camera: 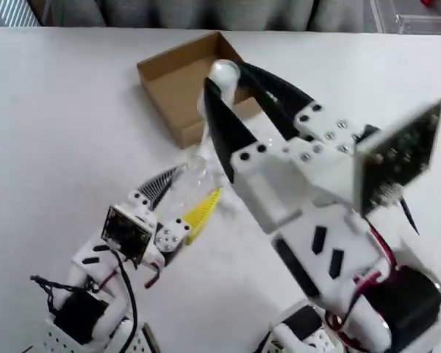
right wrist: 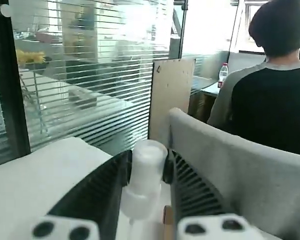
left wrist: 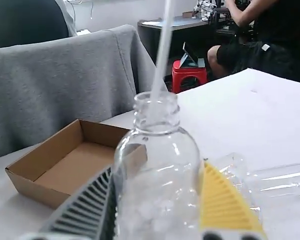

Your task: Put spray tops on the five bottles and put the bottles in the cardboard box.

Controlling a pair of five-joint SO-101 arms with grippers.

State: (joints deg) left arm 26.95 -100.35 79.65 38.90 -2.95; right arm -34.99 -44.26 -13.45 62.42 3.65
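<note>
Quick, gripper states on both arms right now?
Left gripper: shut on the clear bottle.
Right gripper: shut on the spray top.

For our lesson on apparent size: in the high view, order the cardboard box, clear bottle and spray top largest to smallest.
1. cardboard box, even though partly covered.
2. clear bottle.
3. spray top, smallest despite being held up, likely nearer the camera.
</note>
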